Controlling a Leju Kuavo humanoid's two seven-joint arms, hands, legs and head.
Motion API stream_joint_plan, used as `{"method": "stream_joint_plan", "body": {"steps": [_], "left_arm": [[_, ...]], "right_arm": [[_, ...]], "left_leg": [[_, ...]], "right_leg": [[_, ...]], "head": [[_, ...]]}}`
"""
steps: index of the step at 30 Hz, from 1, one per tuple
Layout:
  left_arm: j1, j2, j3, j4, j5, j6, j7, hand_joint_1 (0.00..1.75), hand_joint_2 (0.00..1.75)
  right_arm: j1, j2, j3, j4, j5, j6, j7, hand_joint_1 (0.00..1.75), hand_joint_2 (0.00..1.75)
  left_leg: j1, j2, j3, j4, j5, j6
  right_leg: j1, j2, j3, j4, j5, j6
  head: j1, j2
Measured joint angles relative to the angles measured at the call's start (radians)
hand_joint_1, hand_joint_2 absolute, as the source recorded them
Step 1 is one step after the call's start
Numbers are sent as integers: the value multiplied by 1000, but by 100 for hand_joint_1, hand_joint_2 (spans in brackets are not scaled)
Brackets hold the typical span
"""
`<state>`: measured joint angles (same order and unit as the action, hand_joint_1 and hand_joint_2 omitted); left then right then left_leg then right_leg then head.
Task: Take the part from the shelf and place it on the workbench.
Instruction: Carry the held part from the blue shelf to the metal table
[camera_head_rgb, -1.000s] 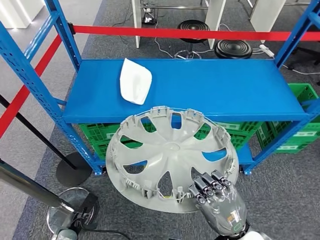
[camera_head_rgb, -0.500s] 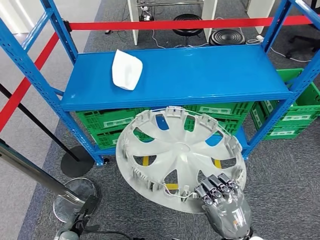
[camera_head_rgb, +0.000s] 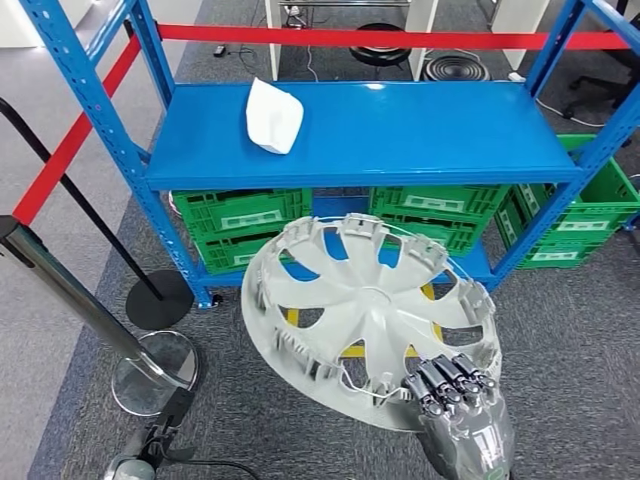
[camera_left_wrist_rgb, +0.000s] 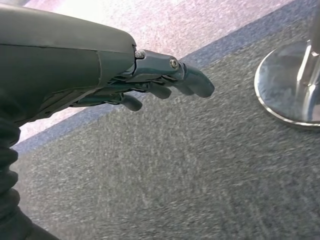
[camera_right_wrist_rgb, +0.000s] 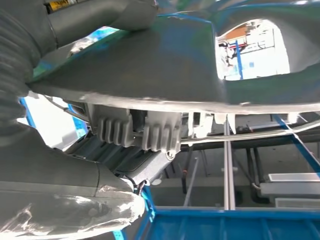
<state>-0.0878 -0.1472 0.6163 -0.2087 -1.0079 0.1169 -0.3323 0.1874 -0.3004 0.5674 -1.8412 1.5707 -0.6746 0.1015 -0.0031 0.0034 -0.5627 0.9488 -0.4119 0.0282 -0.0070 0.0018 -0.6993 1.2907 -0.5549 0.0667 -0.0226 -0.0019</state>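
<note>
Hubcap (camera_head_rgb: 370, 310), round spoked grey plastic (clips ringing its rim), gripped by right hand (camera_head_rgb: 464, 420) fingers (camera_head_rgb: 445, 380); left hand (camera_left_wrist_rgb: 124, 75) empty, fingers straight.

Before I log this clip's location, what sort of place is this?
Probably an industrial workshop or test bay: a blue steel shelf with green crates beneath, red barrier tape cordoning it, and a grey wheel cover held in the right hand.

The right hand (camera_head_rgb: 460, 415) grips a wheel cover (camera_head_rgb: 370, 310) by its rim; the left hand (camera_left_wrist_rgb: 113, 75) hangs empty, fingers extended.
</note>
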Motion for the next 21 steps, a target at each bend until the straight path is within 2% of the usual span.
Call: {"method": "stream_joint_plan", "body": {"steps": [1, 2, 3, 4, 5, 6, 8, 9, 10, 11, 13, 14, 15, 16, 17, 18, 20, 21], "left_arm": [[0, 0, 0, 0, 0, 0, 0, 0, 175], [0, -1, 1, 0, 0, 0, 0, 0, 175], [0, -1, 1, 0, 1, 0, 0, 0, 175], [0, -1, 1, 0, 1, 0, 0, 0, 175], [0, -1, 1, 0, 1, 0, 0, 0, 175], [1, -1, 2, 0, 2, 1, 0, 0, 175], [3, 0, 2, 0, 2, 1, 0, 0, 175], [5, 0, 2, 0, 2, 1, 0, 0, 175], [6, 1, 2, 0, 3, 1, 0, 0, 175], [7, 1, 2, 0, 3, 1, -1, 0, 175], [7, 0, 2, 0, 2, 1, -4, 0, 175], [7, -1, 2, 0, 2, 1, -6, 0, 175], [7, -1, 2, 0, 2, 1, -7, 0, 175], [7, -1, 2, 0, 2, 2, -8, 0, 175], [7, -1, 3, 0, 2, 2, -8, 0, 175], [6, 0, 3, 0, 2, 3, -9, 0, 175], [5, 2, 3, 0, 1, 4, -10, 0, 175], [3, 2, 3, 0, 1, 4, -10, 0, 175]], "right_arm": [[3, 0, -1, -1, 0, 0, 2, 175, 175], [6, 0, -2, -2, 0, -1, 3, 175, 175], [8, 0, -2, -4, 0, -1, 4, 175, 175], [9, 0, -2, -7, -1, -1, 4, 175, 175], [10, 1, -2, -9, -1, -1, 5, 175, 175], [12, 1, -3, -12, -2, -2, 6, 175, 175], [16, 1, -4, -16, -11, -6, 8, 175, 175], [17, 1, -4, -18, -16, -7, 9, 175, 175], [19, 1, -4, -20, -23, -8, 10, 175, 175], [21, 1, -4, -22, -28, -8, 11, 175, 175], [25, 1, -5, -26, -37, -8, 13, 175, 175], [26, 1, -5, -27, -39, -8, 13, 175, 175], [28, 1, -6, -28, -42, -8, 13, 175, 175], [30, 1, -8, -29, -46, -8, 14, 175, 175], [32, 1, -9, -31, -49, -8, 14, 175, 175], [35, 1, -10, -34, -53, -8, 15, 175, 175], [39, 1, -10, -38, -54, -8, 15, 175, 175], [41, 1, -10, -41, -54, -9, 15, 175, 175]], "left_leg": [[1, 0, -15, 3, 10, -3], [2, 0, -29, 7, 19, -7], [3, 0, -42, 12, 27, -13], [3, -1, -54, 18, 34, -18], [2, -2, -63, 22, 44, -24], [1, -2, -71, 25, 55, -28], [2, -3, -84, 25, 73, -37], [3, -3, -91, 31, 62, -43], [4, -4, -102, 55, 31, -49], [4, -4, -117, 101, -14, -54], [4, -4, -151, 236, -104, -59], [4, -4, -161, 293, -122, -59], [3, -4, -160, 325, -118, -56], [2, -4, -142, 320, -97, -51], [-1, -4, -106, 279, -70, -42], [-6, -4, -57, 211, -50, -30], [-15, -3, 35, 70, -46, -9], [-18, -3, 57, 30, -53, -5]], "right_leg": [[-2, 0, 25, -9, 28, 2], [-4, 0, 68, -53, 59, 5], [-7, 1, 122, -123, 70, 8], [-7, 3, 178, -203, 65, 9], [-6, 4, 216, -264, 53, 7], [-4, 6, 235, -301, 39, 3], [-2, 6, 223, -306, 46, -12], [-3, 5, 212, -302, 54, -20], [-4, 3, 201, -301, 63, -31], [-4, 2, 189, -301, 72, -41], [-1, 1, 163, -301, 90, -53], [1, 1, 150, -300, 99, -56], [3, 1, 139, -300, 108, -58], [6, 2, 128, -300, 116, -58], [8, 3, 118, -300, 124, -58], [10, 3, 112, -300, 131, -57], [14, 3, 103, -299, 141, -51], [14, 1, 99, -299, 147, -46]], "head": [[0, 0], [0, 0], [0, 0], [0, 0], [0, 0], [0, 0], [-1, 0], [-1, 0], [-4, 0], [-5, 0], [-8, 0], [-8, 0], [-8, 0], [-8, 0], [-8, 0], [-8, 0], [-7, 0], [-7, 0]]}}
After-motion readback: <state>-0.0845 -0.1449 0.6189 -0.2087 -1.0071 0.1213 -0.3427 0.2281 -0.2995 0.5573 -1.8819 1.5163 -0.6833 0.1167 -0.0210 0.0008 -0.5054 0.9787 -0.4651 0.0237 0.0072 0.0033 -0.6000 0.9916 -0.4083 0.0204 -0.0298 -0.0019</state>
